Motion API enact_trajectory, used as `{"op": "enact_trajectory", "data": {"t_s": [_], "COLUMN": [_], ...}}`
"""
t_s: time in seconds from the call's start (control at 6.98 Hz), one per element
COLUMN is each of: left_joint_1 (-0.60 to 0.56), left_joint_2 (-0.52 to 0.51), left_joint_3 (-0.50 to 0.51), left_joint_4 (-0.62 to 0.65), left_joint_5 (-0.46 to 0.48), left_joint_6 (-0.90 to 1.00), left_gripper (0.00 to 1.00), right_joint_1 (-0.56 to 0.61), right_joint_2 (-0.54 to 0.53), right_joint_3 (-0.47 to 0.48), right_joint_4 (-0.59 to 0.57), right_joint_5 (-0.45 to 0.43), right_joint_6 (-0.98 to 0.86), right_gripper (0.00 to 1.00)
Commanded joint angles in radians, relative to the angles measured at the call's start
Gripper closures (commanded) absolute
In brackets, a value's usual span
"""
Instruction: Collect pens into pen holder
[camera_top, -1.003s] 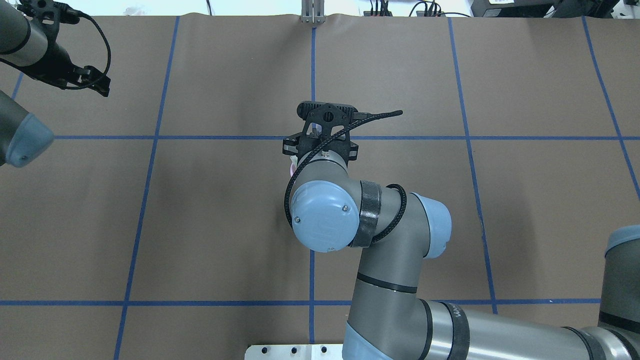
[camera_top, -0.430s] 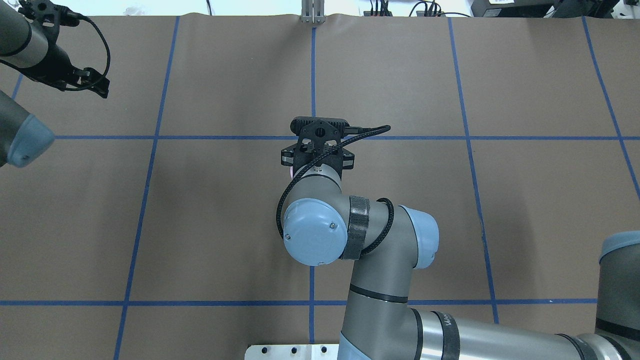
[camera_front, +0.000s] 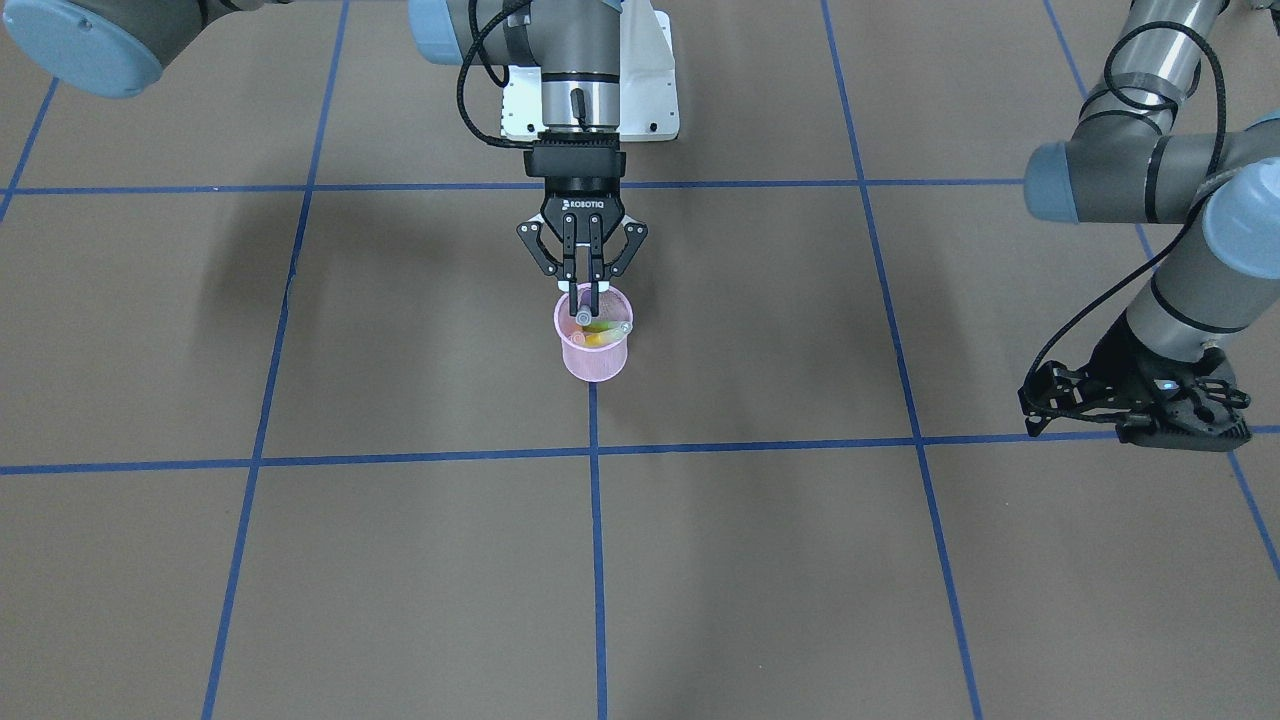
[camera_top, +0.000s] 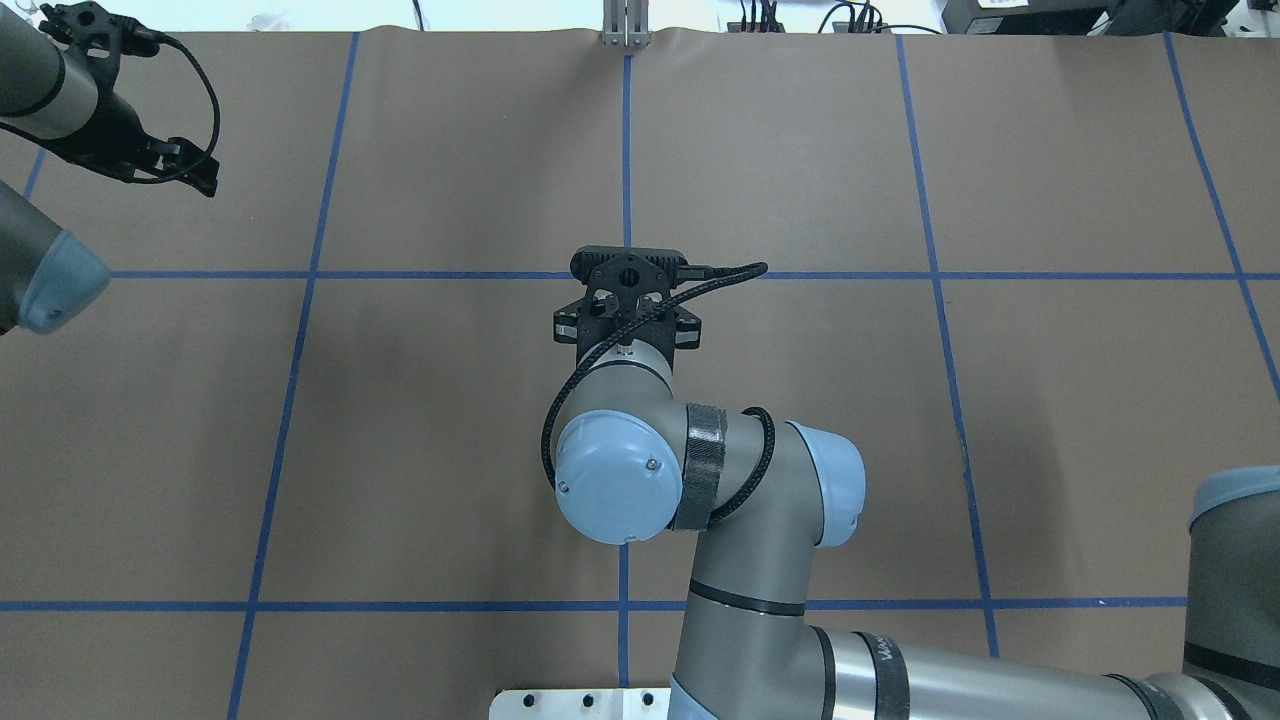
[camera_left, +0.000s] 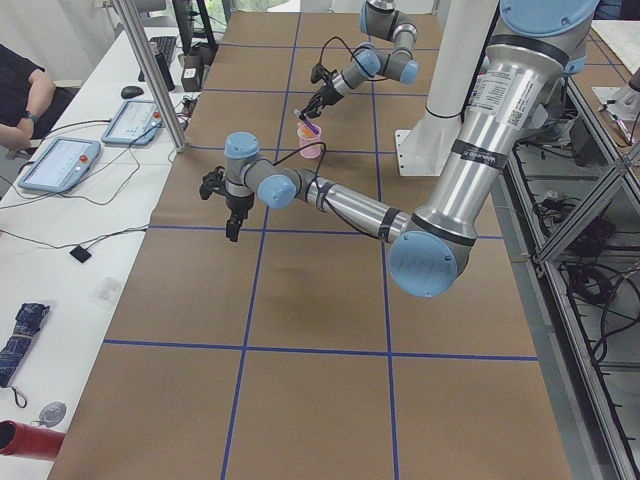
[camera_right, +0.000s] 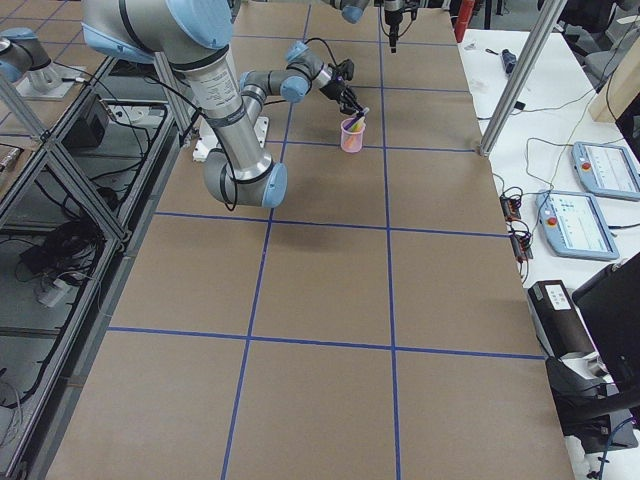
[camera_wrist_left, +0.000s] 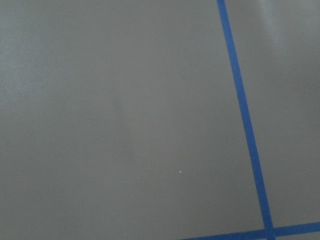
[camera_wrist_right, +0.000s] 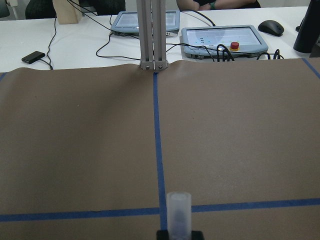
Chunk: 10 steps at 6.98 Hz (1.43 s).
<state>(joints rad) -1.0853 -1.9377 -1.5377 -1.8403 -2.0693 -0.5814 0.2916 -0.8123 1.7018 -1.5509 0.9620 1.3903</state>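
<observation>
Right claw: fingers drawn in tight on the purple pen. It hangs tilted, directly over the pen holder. In the front view its fingertips sit at the level of the holder's rim. The pen's pale translucent cap end pokes out past the fingertips. Its tip lies inside the outline of the holder's mouth; how deep it reaches, I cannot tell.

Pen holder: small round cup of pink wire mesh, slightly tapered toward the base, with a solid smooth rim. It stands upright on a blue tape line near the middle of the counter. Three other pens already lie slanted inside it. Yellow, green and orange bodies show through the mouth, and one clear cap leans on the rim.

Pens: slim straight sticks, glossy coloured barrels, frosted cap ends.

Left claw: well apart from the holder, out over bare counter at the robot's far left, pointing down. Its wrist view shows only counter surface and tape. Open or closed: cannot tell.

Counter: matte brown paper sheet, divided into large squares by blue tape.
</observation>
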Motion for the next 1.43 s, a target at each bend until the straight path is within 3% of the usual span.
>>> {"op": "enact_trajectory", "data": {"t_s": [0.0, 0.29, 0.43, 0.72, 0.86, 1.15, 1.29], "left_joint_1": [-0.007, -0.051, -0.124, -0.226, -0.279, -0.39, -0.431], "left_joint_2": [-0.004, -0.015, -0.015, -0.023, -0.033, -0.038, -0.026], "left_joint_3": [0.002, 0.004, 0.034, 0.086, 0.091, 0.094, 0.09], "left_joint_4": [-0.004, 0.007, 0.009, 0.073, 0.182, 0.332, 0.386], "left_joint_5": [0.0, -0.027, -0.085, -0.138, -0.138, -0.146, -0.152], "left_joint_6": [0.0, 0.024, 0.143, 0.318, 0.466, 0.67, 0.714], "left_gripper": [0.01, 0.01, 0.01, 0.01, 0.01, 0.01, 0.01], "right_joint_1": [-0.003, 0.007, 0.058, 0.183, 0.295, 0.593, 0.732], "right_joint_2": [0.004, 0.021, 0.015, 0.005, -0.049, -0.192, -0.281], "right_joint_3": [-0.002, 0.045, 0.076, 0.189, 0.217, 0.236, 0.233], "right_joint_4": [0.0, -0.006, -0.009, -0.233, -0.242, -0.247, -0.25], "right_joint_5": [-0.008, 0.007, 0.106, 0.33, 0.521, 0.966, 1.133], "right_joint_6": [-0.004, -0.078, -0.112, -0.282, -0.337, -0.661, -0.841], "right_gripper": [0.0, 0.0, 0.0, 0.0, 0.0, 0.0, 0.0]}}
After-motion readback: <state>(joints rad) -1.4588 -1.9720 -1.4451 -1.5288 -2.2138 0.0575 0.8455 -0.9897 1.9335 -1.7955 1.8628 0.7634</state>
